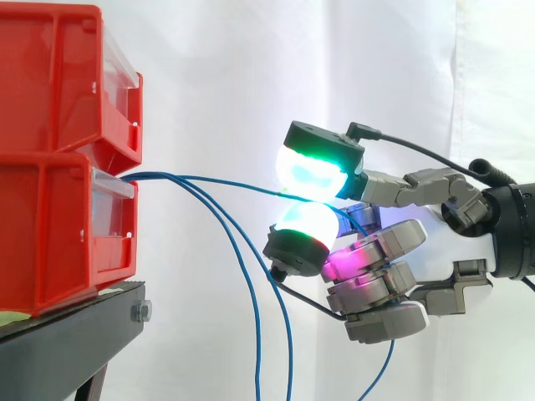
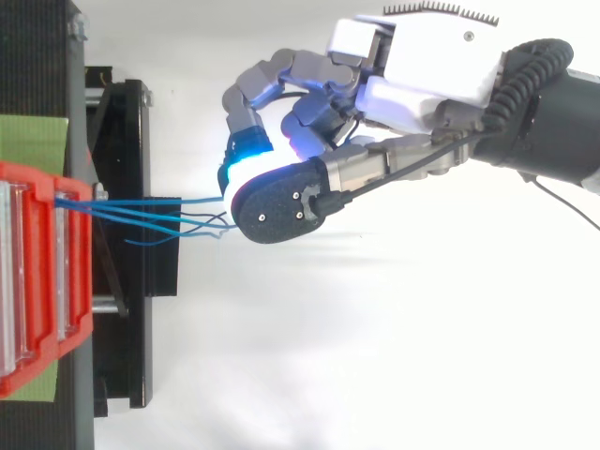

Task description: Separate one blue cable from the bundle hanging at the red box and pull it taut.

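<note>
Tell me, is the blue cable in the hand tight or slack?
Tight: the pinched blue cable runs nearly straight from the red box to the hand; other cables droop.

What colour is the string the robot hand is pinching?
Blue. The cable pinched by the hand shows best in the side view.

The hand (image 1: 384, 242) is hovering level, pinching a blue cable (image 1: 242, 185) between two green-glowing fingertips (image 1: 316, 167), the others curling underneath.
</note>
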